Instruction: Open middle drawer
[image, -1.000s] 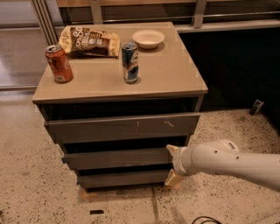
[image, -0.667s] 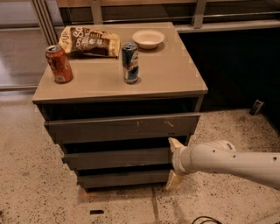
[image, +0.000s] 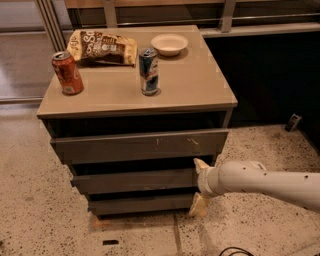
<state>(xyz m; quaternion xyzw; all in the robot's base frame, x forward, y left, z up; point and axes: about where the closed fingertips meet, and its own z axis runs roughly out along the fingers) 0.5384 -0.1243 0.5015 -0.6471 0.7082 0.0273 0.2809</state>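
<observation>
1. Leftmost, on the cabinet top: a red soda can stands upright near the left edge.
2. Chip bag lies flat at the far left, behind the red can.
3. Blue can stands upright near the middle of the top; a white bowl sits just beyond it, to the right.
4. Top drawer, the widest front, carries white scratch marks.
5. Middle drawer is a plain dark slab under the top drawer, with a dark gap above it; the bottom drawer is the shortest front.
6. Gripper is at the right end of the middle drawer, fingers spread wide and holding nothing. The upper fingertip is by that drawer's top right corner, the lower one beside the bottom drawer.
7. White arm reaches in from the right, low over the speckled floor.
</observation>
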